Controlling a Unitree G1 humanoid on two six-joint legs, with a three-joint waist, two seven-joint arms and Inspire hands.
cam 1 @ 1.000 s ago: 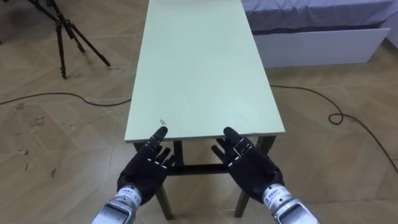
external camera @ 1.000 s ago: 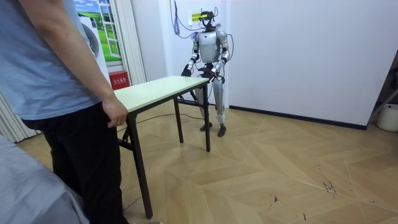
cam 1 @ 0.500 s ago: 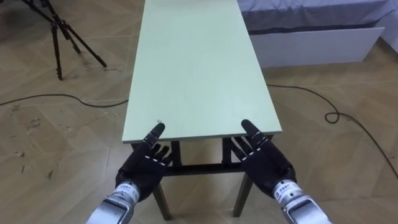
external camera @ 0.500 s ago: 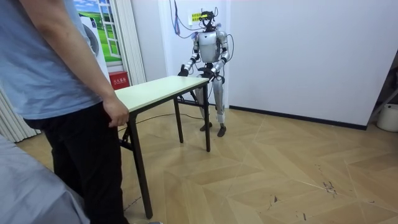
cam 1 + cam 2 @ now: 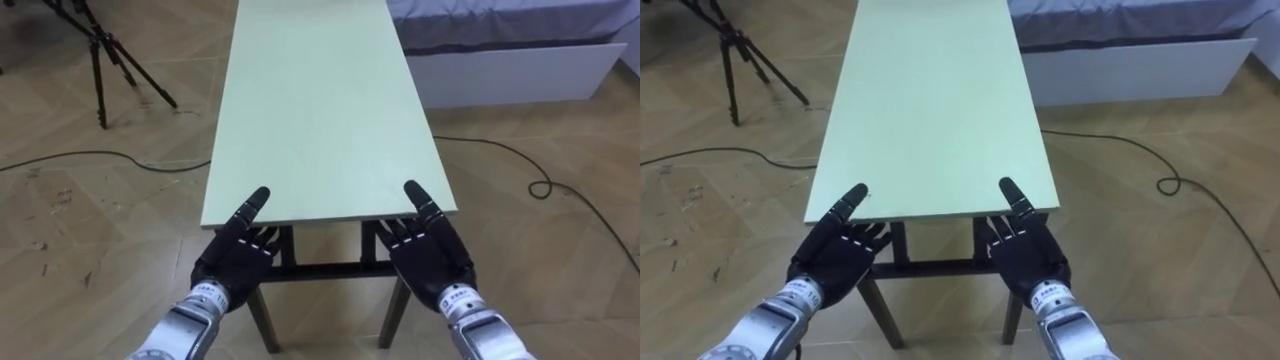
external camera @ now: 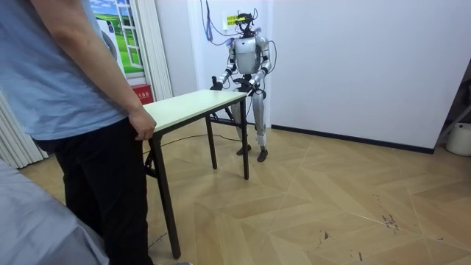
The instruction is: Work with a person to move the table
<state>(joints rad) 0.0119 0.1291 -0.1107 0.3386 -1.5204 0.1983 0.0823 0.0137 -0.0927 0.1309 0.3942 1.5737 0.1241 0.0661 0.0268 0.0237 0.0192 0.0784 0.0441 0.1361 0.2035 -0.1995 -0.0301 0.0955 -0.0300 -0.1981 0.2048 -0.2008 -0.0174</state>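
At floor level, far left: tripod, dark, legs spread, well apart from the table's long side.

Left hand: at the near left corner of the table, partly above the top and partly below the edge. It has not closed on the edge.

Table: long, pale green top, dark legs, apparently standing on the wood floor. It runs lengthwise away from the robot, which stands at one short end.

Right hand: at the near right corner, posed like the other. It likewise has no hold.

Bed base: white, just beside the table's far right side.

Person: at the opposite short end, one hand at the table edge.

Hazards, as judged: an uneven hold at the two corners would tilt the top. Mismatched pace with the person could pull the edge free. A swing right would strike the bed base, and a swing left could reach the tripod.
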